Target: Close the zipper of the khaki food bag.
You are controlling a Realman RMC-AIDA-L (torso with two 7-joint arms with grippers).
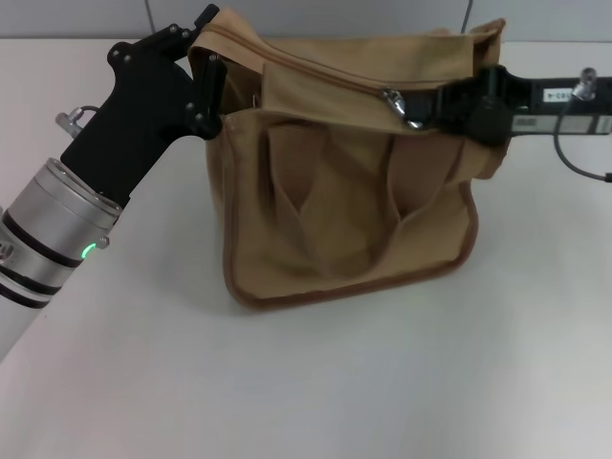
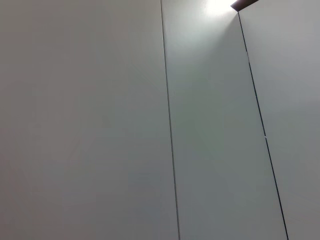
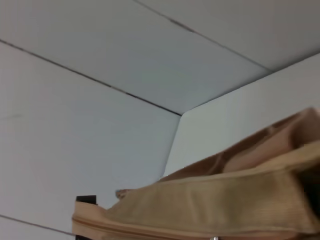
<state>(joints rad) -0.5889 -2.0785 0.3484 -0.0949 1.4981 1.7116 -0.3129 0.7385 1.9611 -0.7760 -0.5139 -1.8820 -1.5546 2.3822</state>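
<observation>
- Khaki food bag (image 1: 335,201): I see it upright at the centre of the white table (image 1: 316,382), front pocket panel and one flat looped handle facing me, its mouth along the 12 o'clock edge.
- Zipper (image 1: 316,69): the taped line crosses the bag top from the corner at 10 o'clock toward 2 o'clock. The silver slider (image 1: 394,100) sits right of the midpoint of that line.
- Left gripper (image 1: 203,72): it is at the bag's 10 o'clock corner, its black fingers on either side of the fabric there; I judge them pinched on the corner to brace it. Its wrist camera shows only wall panels.
- Right gripper (image 1: 430,103): it reaches in from 3 o'clock, its tip touching the slider's pull tab; I cannot tell whether the fingers are clamped on it. Its wrist camera looks along the bag top.
- Progress, as I judge it: the top looks gapped right of the slider and flat to its left, so the closure appears only partly run. I cannot tell which stretch is joined, nor which way the slider must travel.
</observation>
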